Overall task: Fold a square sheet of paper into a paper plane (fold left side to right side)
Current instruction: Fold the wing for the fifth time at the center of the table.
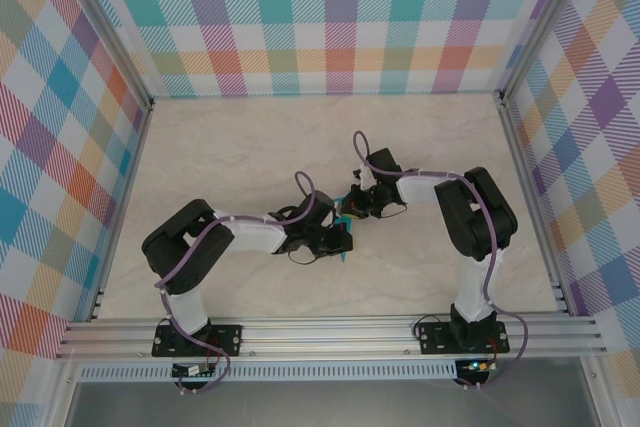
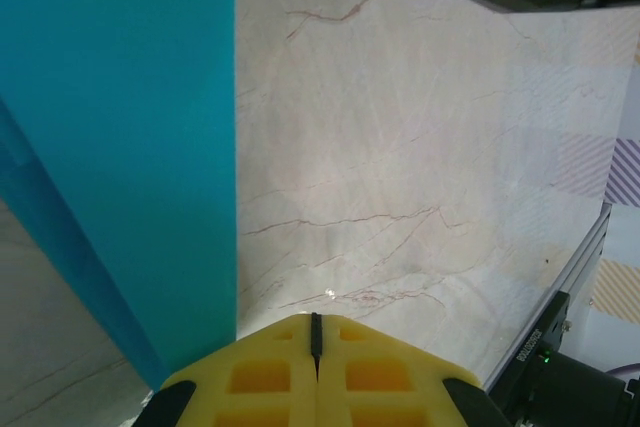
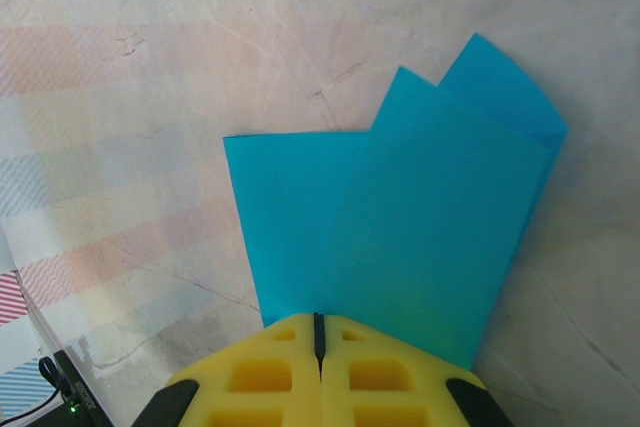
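The paper (image 3: 400,217) is found near the middle of the table (image 1: 250,147), between the two arms where their tips meet, and appears to lie flat on the marble top. It is no longer a plain square: in the right wrist view several layers are seen stacked, with straight creased edges and a notched far end of two points, while a single-layer flap is spread to the left. In the left wrist view a long straight edge is shown, with a darker strip along the other side where a layer is doubled. The right gripper (image 3: 320,319) is closed, its yellow fingers pressed together with nothing in the seam between them; its tips are placed over the near edge of the paper, seemingly pressing down on it rather than pinching it. The left gripper (image 2: 316,322) is likewise closed on nothing, with the paper just beside and partly under its tips. The task is judged well advanced: the main folds are made and a dart shape is emerging. Flattening of the creases, and perhaps a last fold of the spread flap, are thought to be left.
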`<state>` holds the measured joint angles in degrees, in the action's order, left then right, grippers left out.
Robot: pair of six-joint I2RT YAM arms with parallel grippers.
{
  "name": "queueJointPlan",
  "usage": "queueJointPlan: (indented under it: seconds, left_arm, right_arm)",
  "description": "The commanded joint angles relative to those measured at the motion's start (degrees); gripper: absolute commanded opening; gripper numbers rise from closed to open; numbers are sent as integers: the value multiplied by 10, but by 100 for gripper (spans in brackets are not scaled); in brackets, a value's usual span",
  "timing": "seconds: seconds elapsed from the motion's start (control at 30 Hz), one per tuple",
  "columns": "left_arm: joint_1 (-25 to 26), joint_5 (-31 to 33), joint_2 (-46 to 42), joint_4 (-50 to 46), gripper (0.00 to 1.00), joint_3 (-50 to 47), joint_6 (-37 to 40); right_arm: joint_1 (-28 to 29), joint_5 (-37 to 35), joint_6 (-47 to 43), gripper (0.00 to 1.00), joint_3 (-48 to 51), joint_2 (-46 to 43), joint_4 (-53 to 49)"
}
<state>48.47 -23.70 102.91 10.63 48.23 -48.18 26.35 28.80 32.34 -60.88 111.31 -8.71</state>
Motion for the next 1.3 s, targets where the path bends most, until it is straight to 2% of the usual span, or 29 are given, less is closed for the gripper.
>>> queueJointPlan:
  seconds: [0.0,1.27]
  left_arm:
    - [4,7,2,-8,0,-17,-1]
    - [40,-2,-4,20,0,-78,-22]
  right_arm:
    - [2,-52,-13,0,0,29,-37]
    - [2,-54,-11,0,-15,49,-56]
